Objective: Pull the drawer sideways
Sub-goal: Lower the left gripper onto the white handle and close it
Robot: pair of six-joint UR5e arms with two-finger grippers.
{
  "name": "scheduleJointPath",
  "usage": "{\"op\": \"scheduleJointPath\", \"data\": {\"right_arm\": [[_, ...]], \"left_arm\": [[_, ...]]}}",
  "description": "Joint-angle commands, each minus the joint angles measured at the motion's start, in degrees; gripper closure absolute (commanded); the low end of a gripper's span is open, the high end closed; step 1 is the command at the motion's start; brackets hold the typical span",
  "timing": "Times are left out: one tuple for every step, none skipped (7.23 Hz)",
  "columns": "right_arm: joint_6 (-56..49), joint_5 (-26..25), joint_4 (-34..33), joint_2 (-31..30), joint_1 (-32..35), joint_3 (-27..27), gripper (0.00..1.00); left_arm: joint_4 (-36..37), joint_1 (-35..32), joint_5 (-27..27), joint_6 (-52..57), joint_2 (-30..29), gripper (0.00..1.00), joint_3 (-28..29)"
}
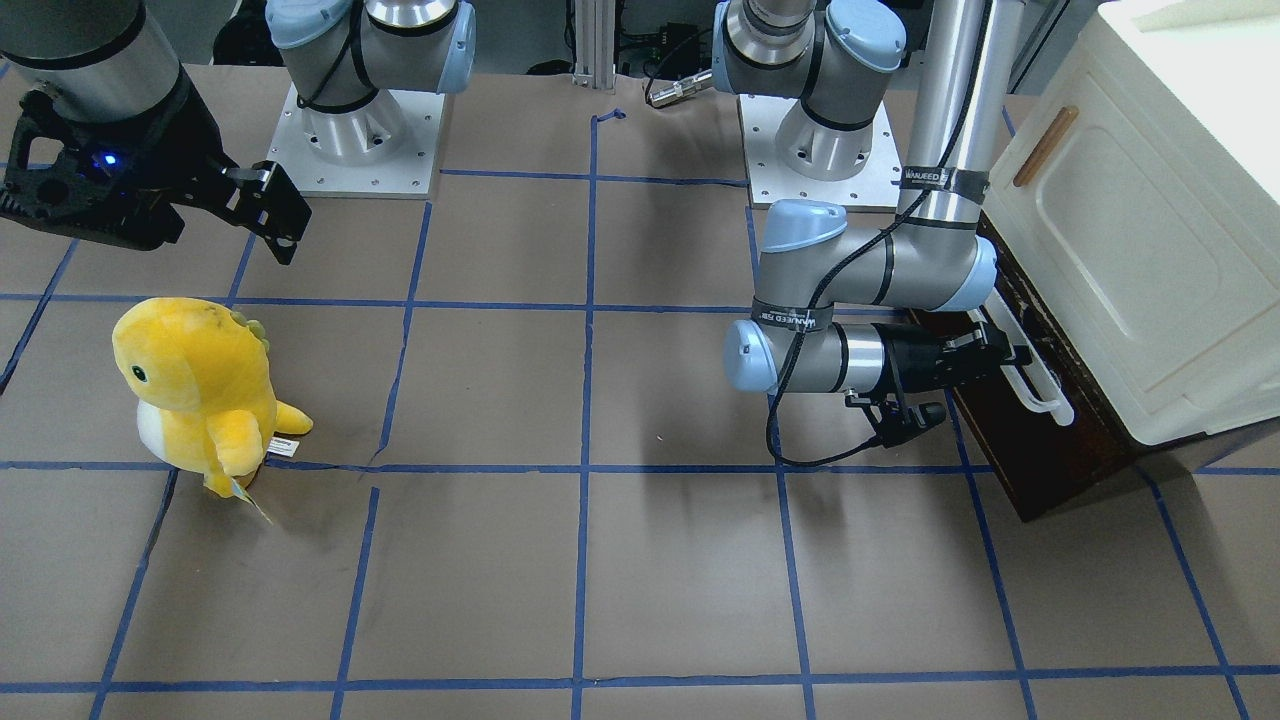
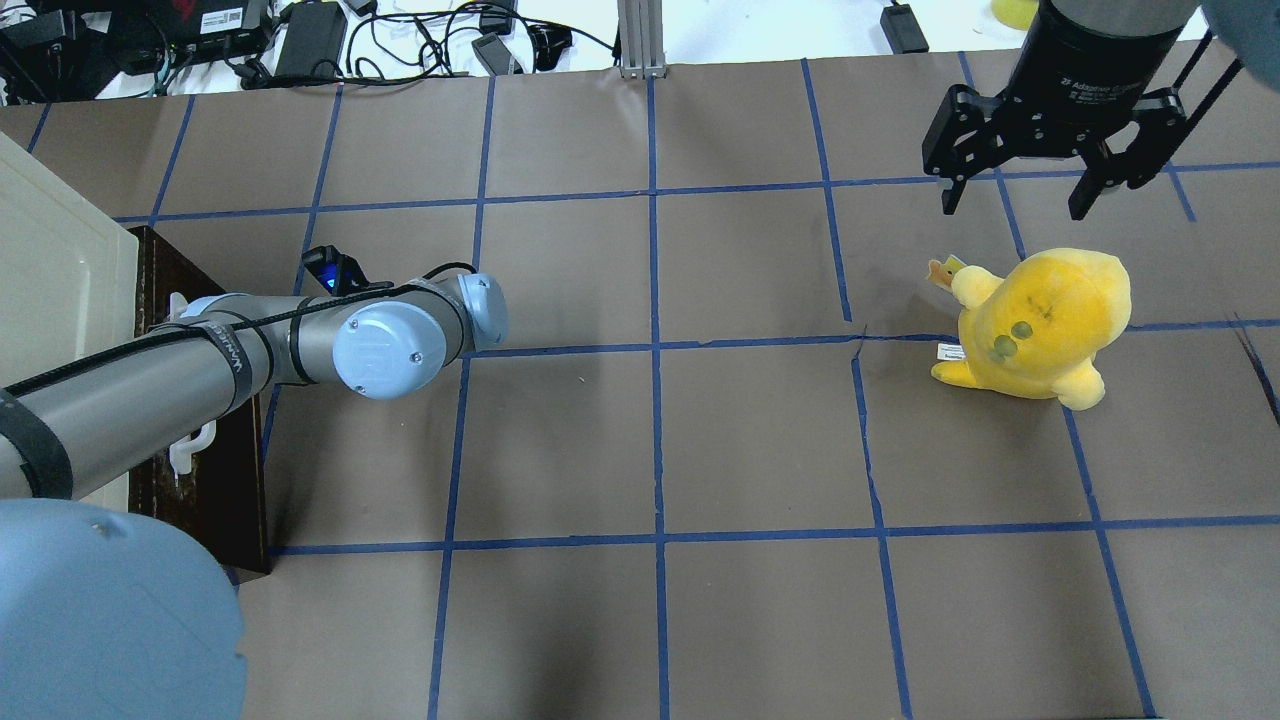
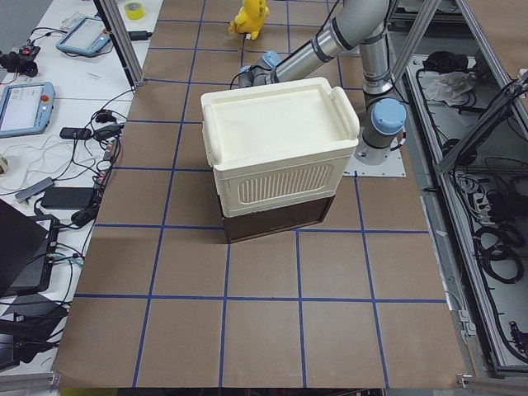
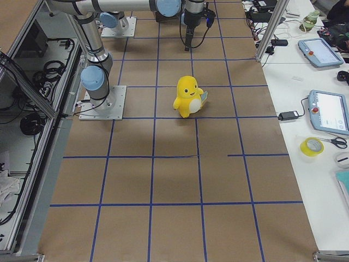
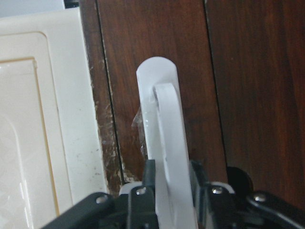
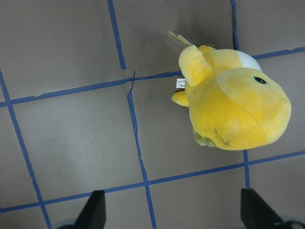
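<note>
A: We have a brown paper-covered bench (image 1: 680, 580) gridded with blue tape (image 1: 585, 400). Cables (image 2: 420, 40) and power bricks lie past its far edge.

B: Where do we find the drawer (image 1: 1050, 460)?

A: Toward the bench's left end, under the cream cabinet (image 1: 1150, 250). It looks pushed in, or nearly so. Our left end effector (image 5: 172, 167) is closing on the white bar handle (image 5: 167, 129), one finger (image 5: 148, 174) on each side of the bar.

B: And the right end effector (image 2: 1014, 205)?

A: Spread wide and gripping nothing. It hangs over the right end, near the far edge, just beyond the yellow plush toy (image 1: 200, 385).

B: What worries us from here?

A: The bar looks smooth, so we think the fingers could slide along it or slip off. If our pull runs off the drawer's line of travel, the drawer may bind. We also see nothing anchoring the cabinet, so the whole stack might drag across the paper and the drawer would never open.
</note>
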Motion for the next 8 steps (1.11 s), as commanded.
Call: {"op": "scheduleJointPath", "data": {"right_arm": [[0.0, 0.0, 0.0, 0.0, -0.1, 0.0, 0.0], [0.0, 0.0, 0.0, 0.0, 0.0, 0.0, 0.0], [0.0, 0.0, 0.0, 0.0, 0.0, 0.0, 0.0], [0.0, 0.0, 0.0, 0.0, -0.1, 0.0, 0.0], [0.0, 0.0, 0.0, 0.0, 0.0, 0.0, 0.0], [0.0, 0.0, 0.0, 0.0, 0.0, 0.0, 0.0], [0.0, 0.0, 0.0, 0.0, 0.0, 0.0, 0.0], [0.0, 0.0, 0.0, 0.0, 0.0, 0.0, 0.0]], "left_arm": [[0.0, 0.0, 1.1, -0.1, -1.1, 0.65, 0.1], [0.3, 0.0, 1.0, 0.1, -1.3, 0.65, 0.1], [0.3, -0.1, 1.0, 0.3, -1.3, 0.66, 0.1], [0.4, -0.1, 0.9, 0.6, -1.2, 0.67, 0.2], [0.4, -0.1, 0.9, 0.7, -1.1, 0.7, 0.2], [0.5, -0.1, 0.7, 0.8, -0.9, 0.84, 0.2], [0.5, -0.1, 0.7, 0.8, -0.7, 0.88, 0.3], [0.5, -0.1, 0.8, 0.8, -0.7, 0.88, 0.3]]}}
